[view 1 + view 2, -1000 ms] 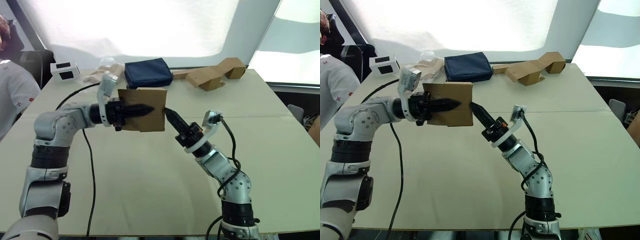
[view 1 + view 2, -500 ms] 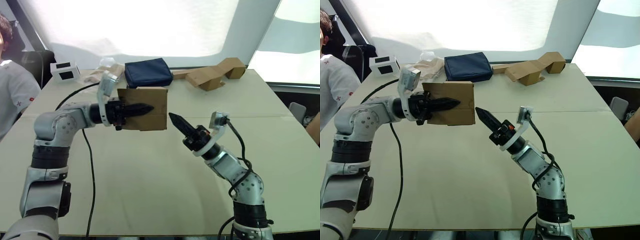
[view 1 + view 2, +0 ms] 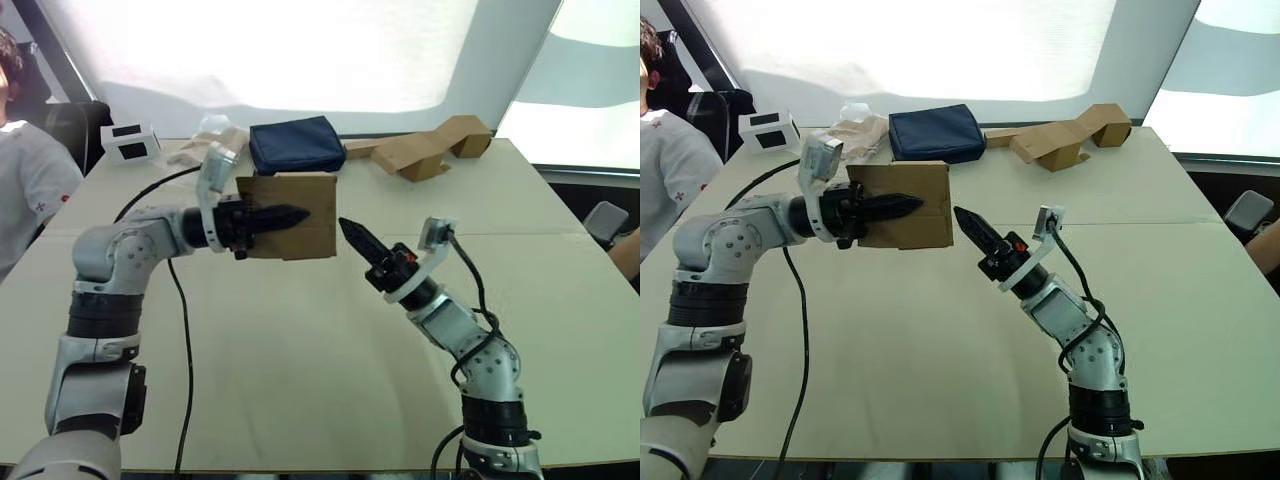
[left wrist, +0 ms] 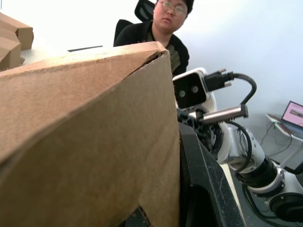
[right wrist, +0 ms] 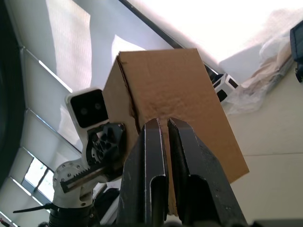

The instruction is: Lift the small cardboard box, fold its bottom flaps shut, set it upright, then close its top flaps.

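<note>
The small cardboard box (image 3: 296, 215): plain brown corrugated carton, unprinted, held clear of the table with one broad face toward the head camera. One black finger (image 3: 278, 217) of the left gripper (image 3: 292, 215) lies flat across that face, pointing toward the robot's right, clamping the carton wall. The tips of the right gripper (image 3: 346, 227) sit just beside the box's right edge, apart from it. Panels look flat and undamaged; flap state cannot be told.

The small cardboard box (image 3: 300, 215) is held up over the tabletop (image 3: 300, 340) by the left pincer (image 3: 290, 216). The right pincer (image 3: 352, 233) sits just right of it. Far side: a pouch (image 3: 296, 145), and cardboard pieces (image 3: 430, 148) to the right.
</note>
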